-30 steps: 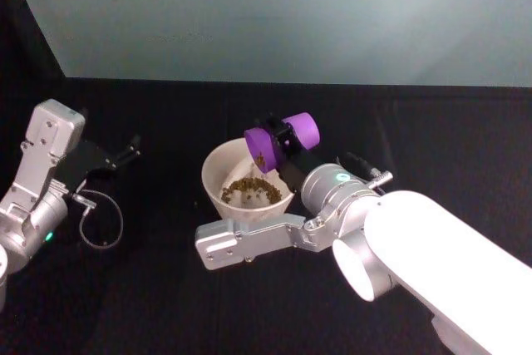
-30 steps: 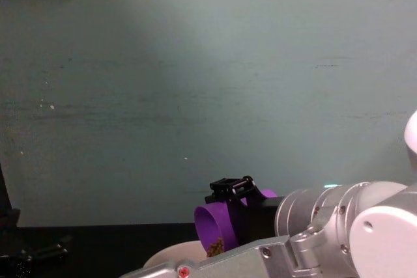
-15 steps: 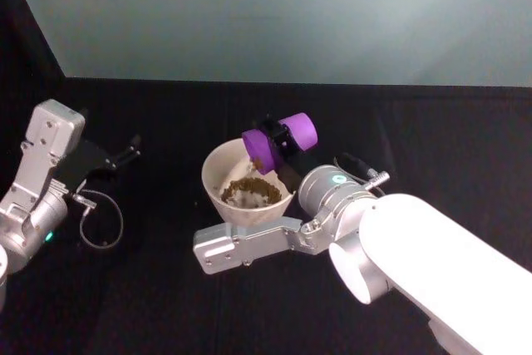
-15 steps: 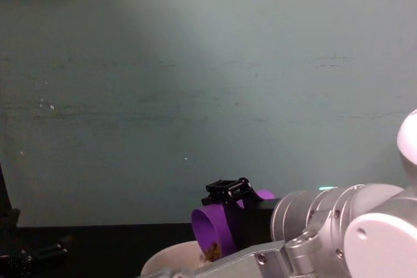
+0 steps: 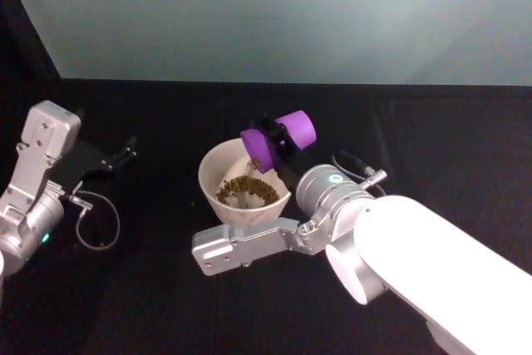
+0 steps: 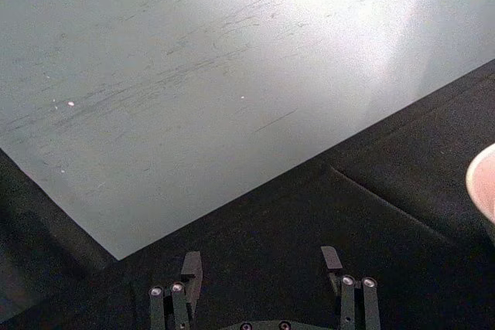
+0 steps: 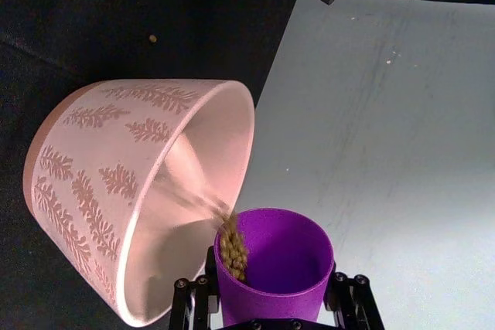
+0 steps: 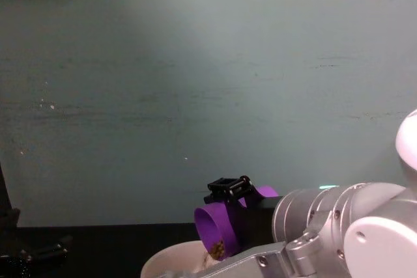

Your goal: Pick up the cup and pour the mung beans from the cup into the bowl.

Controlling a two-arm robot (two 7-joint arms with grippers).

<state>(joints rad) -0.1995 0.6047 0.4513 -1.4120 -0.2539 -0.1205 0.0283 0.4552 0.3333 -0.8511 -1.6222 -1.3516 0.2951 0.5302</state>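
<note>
Right jaws clamp the purple cup [image 5: 298, 128], which is tipped on its side over the far right rim of the bowl [image 5: 205, 182]. Mung beans [image 5: 247, 192] lie heaped in the bowl and more spill at the cup's lip, while the left jaws stand open and empty at the left of the table [image 5: 166, 288]. Risk: the lip sits near the rim, not over the centre, so a steeper tilt or outward drift could scatter grains onto the table.

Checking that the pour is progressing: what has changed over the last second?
More mung beans have run from the cup into the bowl, so the heap there has grown. The right gripper stays shut on the cup, tipped much as before. The bowl has not moved, and the left gripper stays parked, open, at the left.
</note>
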